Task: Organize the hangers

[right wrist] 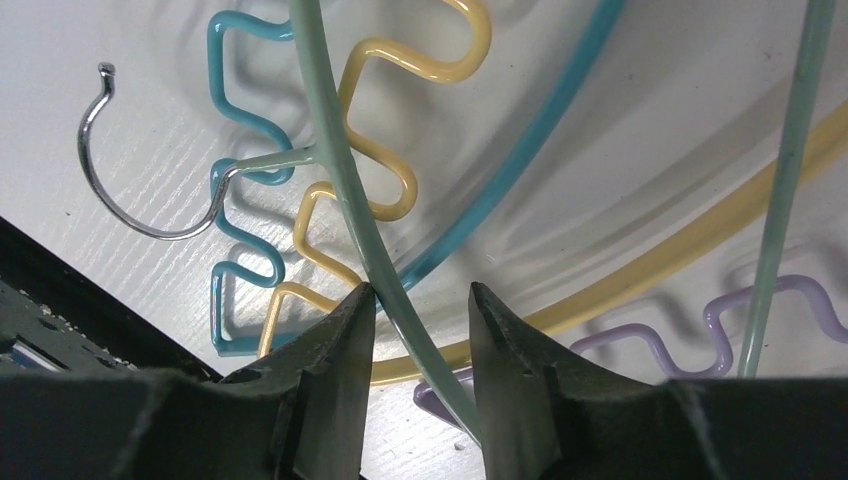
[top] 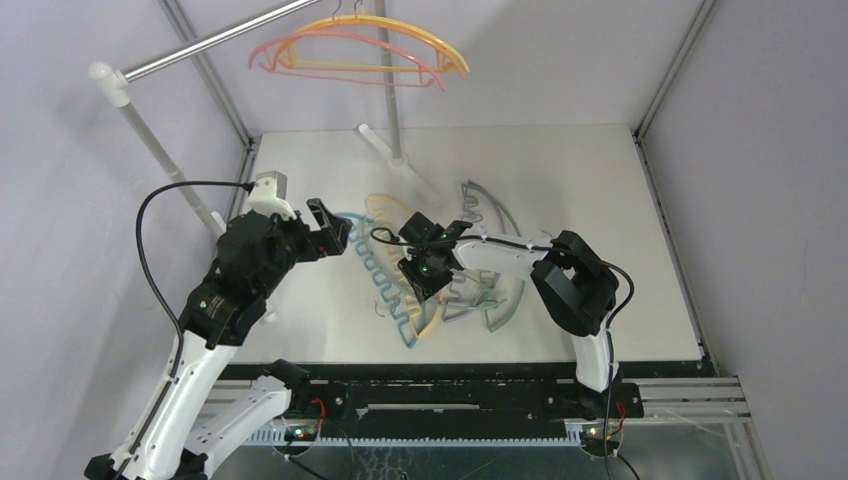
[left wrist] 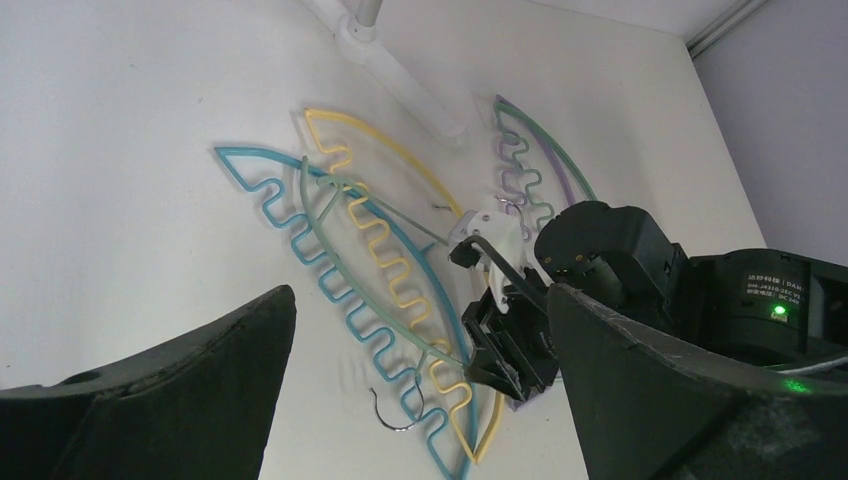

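A pile of hangers lies mid-table: a wavy teal one [top: 372, 268], a wavy yellow one [left wrist: 370, 140], a pale green one [right wrist: 340, 170] and a wavy purple one [right wrist: 700, 320]. My right gripper [right wrist: 422, 290] is down on the pile with its jaws either side of the pale green hanger's arch. The left finger touches the bar and a gap remains on the right. That hanger's wire hook [right wrist: 140, 215] lies on the table. My left gripper [top: 335, 228] hovers wide open to the left of the pile, holding nothing. A pink hanger [top: 300, 45] and an orange one [top: 420, 35] hang on the rail.
The silver rail [top: 220, 38] crosses the top left on white posts [top: 150, 140]; one post's foot [top: 400, 165] stands just behind the pile. Grey walls close in the white table [top: 620, 220] on both sides.
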Controlling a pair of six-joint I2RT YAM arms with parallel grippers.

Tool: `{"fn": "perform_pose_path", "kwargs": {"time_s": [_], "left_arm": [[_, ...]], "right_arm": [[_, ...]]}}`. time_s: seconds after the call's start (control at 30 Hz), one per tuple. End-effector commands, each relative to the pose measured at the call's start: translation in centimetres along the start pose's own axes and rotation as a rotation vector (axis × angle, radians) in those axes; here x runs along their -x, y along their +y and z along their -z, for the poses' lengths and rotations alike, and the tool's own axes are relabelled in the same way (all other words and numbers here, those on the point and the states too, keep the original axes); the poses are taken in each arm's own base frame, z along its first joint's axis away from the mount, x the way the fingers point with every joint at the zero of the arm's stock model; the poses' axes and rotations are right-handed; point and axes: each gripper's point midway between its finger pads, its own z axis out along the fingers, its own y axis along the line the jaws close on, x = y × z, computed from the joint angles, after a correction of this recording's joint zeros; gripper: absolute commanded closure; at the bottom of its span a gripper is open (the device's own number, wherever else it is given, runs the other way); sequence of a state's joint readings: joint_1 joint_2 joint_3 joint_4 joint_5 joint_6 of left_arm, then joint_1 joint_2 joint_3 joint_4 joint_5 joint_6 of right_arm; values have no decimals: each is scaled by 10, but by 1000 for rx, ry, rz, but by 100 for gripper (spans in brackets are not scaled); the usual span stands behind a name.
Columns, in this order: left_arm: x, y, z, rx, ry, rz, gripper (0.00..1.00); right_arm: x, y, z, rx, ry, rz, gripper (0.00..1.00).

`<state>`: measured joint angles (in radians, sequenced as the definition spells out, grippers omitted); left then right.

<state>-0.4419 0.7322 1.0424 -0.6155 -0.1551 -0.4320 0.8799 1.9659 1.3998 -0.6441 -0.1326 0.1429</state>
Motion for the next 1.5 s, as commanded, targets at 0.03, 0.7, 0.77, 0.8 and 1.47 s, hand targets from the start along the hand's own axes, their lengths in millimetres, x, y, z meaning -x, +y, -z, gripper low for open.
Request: {"fn": "perform_pose_path", "kwargs": {"time_s": [0.03,0.7,0.77,0.8,1.47], "left_arm": [[9,0,1,6,-46,29,0],[21,-2,27,-25,-108,63,2],[27,-5,32,-42,-122,70,3],[29,-7,34,-52,-128,75,3],[-1,-25,11,-152,-62,159,7]], "right_arm": [[9,-1,-4,-7,-25,37,55],[75,45,85,290,-226,-69,100],[103,49,115,398,-310,-148,100],[117,47,129,455,-353,-202,100],[282,128,238,1050,-674,-471,100]]}}
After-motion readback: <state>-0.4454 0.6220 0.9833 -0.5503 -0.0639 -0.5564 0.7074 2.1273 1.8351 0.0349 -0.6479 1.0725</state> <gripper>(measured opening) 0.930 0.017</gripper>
